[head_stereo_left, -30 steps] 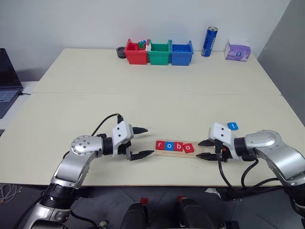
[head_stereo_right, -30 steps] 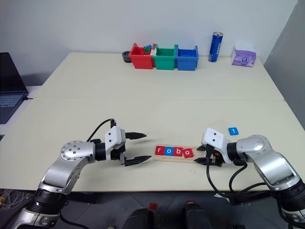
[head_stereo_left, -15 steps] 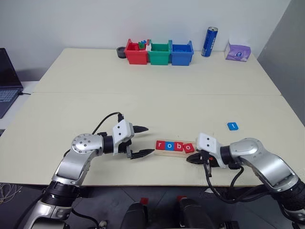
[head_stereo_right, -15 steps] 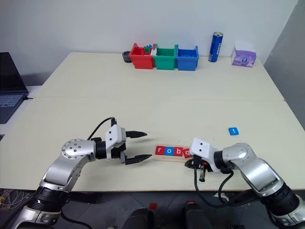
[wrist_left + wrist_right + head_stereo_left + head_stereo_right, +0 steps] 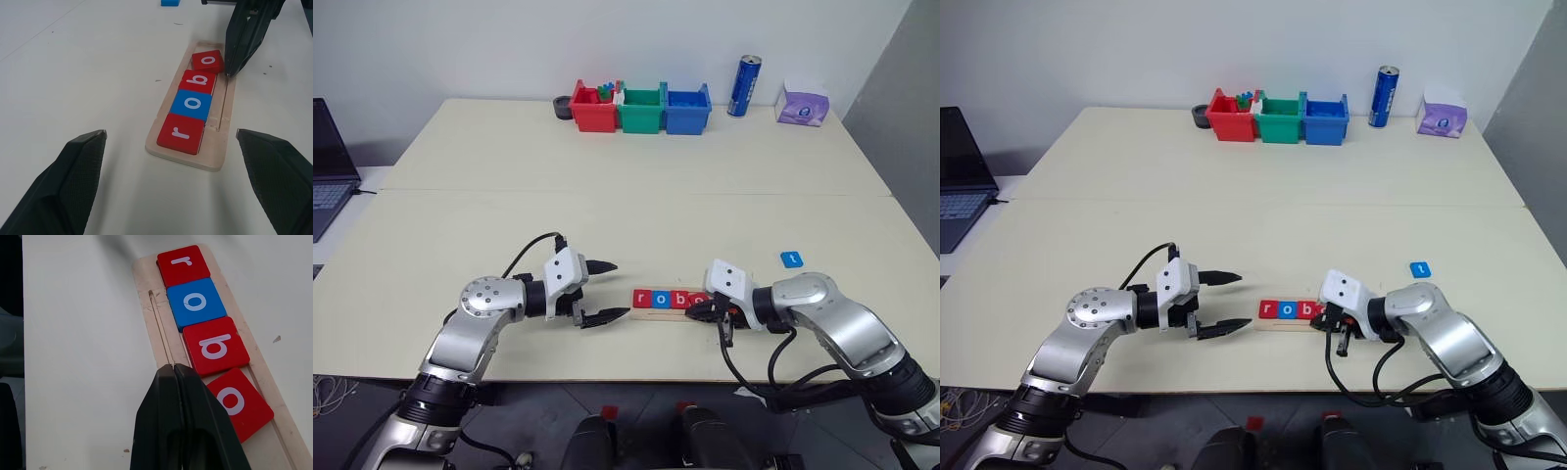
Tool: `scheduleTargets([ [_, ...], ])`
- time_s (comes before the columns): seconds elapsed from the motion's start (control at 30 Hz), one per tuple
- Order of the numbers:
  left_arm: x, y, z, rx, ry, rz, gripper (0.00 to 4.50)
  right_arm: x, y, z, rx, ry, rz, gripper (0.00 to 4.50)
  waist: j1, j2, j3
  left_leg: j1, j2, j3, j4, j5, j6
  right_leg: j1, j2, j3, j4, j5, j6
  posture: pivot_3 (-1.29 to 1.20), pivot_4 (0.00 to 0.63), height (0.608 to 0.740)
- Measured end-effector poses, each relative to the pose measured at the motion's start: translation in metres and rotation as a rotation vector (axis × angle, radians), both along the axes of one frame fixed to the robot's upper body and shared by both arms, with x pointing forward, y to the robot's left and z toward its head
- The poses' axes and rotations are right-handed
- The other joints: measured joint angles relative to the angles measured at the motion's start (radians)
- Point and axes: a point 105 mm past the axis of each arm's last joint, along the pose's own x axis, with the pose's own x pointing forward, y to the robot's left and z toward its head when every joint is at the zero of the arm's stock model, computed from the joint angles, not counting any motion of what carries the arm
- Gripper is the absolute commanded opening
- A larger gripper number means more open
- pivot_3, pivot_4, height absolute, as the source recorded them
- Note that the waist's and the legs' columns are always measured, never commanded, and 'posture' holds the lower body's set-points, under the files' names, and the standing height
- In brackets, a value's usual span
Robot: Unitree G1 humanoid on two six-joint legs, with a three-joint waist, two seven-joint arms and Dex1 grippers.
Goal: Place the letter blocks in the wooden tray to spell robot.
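Note:
The wooden tray (image 5: 215, 147) lies near the table's front edge. In it sit letter blocks: a red r (image 5: 181, 133), a blue o (image 5: 192, 104), a red b (image 5: 197, 80) and a red o (image 5: 208, 60) that lies askew. A blue t block (image 5: 790, 259) rests on the table to the right of the tray and farther back. My right gripper (image 5: 173, 368) is shut with nothing in it. Its tip rests on the tray's groove beside the b and the askew o. My left gripper (image 5: 621, 289) stands open just left of the tray, holding nothing.
Red (image 5: 593, 108), green (image 5: 639, 110) and blue (image 5: 686, 110) bins stand in a row at the table's far edge. Beside them are a blue can (image 5: 744, 85) and a purple tissue pack (image 5: 802, 103). A laptop (image 5: 328, 166) sits far left.
My right gripper has shut and moved left from beyond the tray's right end onto the tray beside the last o. The left arm has stayed still.

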Motion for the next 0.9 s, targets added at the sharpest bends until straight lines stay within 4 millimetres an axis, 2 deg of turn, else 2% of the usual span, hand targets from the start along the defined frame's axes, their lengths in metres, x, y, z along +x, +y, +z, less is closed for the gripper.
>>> scheduleTargets([
  [0.27,0.000,0.000,0.001,-0.001,-0.010,-0.005,4.50,0.004,-0.001,0.001,-0.004,-0.012,-0.013,0.05,0.000,0.000,0.000,0.000,0.000,0.000,0.000,0.000,0.000,0.000,0.000,0.000,0.000,0.000,0.000,0.00,0.150,0.740],
  [0.47,0.000,0.000,0.001,-0.001,-0.010,-0.006,4.50,-0.007,-0.002,0.004,-0.010,0.033,0.038,0.05,0.000,0.000,0.000,0.000,0.000,0.000,0.000,0.000,0.000,0.000,0.000,0.000,0.000,0.000,0.000,0.00,0.150,0.740],
  [0.9,0.000,0.000,0.001,-0.001,-0.010,-0.006,4.50,0.009,-0.010,0.001,-0.055,-0.043,0.001,0.05,0.000,0.000,0.000,0.000,0.000,0.000,0.000,0.000,0.000,0.000,0.000,0.000,0.000,0.000,0.000,0.00,0.150,0.740],
])
